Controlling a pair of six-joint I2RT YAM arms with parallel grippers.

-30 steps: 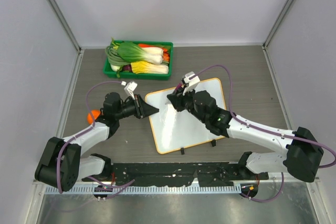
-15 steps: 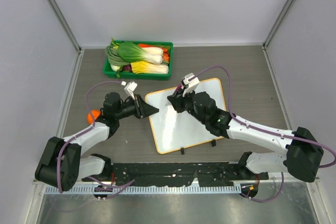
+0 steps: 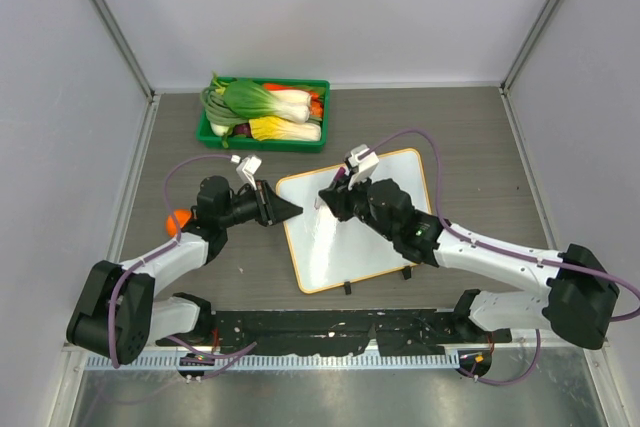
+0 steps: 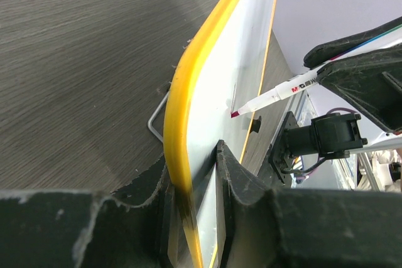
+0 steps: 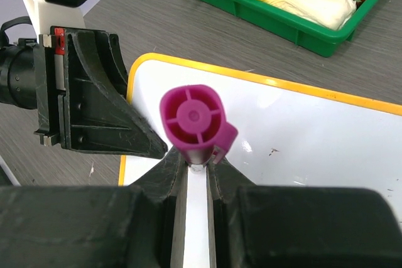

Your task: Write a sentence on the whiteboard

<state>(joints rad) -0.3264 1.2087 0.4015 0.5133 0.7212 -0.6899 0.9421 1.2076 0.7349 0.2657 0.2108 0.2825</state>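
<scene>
While your left jaws stay out of the writing and simply clamp the yellow left rim of the board (image 3: 350, 247), your right jaws are closed around the marker (image 4: 276, 94), its tip set at the white face near the board's far left corner. The board stands propped at a tilt between the two arms. By my reading you are at the very start of the writing: only a thin short stroke (image 4: 233, 95), ink or perhaps a reflection, shows beside the tip, and no sentence can be read yet. The next move calls for light, even pressure and small sideways strokes, with the left grip firm so the board does not slide. From above, the marker's tip end shows just past the right jaws, but whether the tip truly touches is hard to tell. Beyond the board, the tray (image 3: 260, 143) of vegetables (image 3: 265, 102) stands apart.
</scene>
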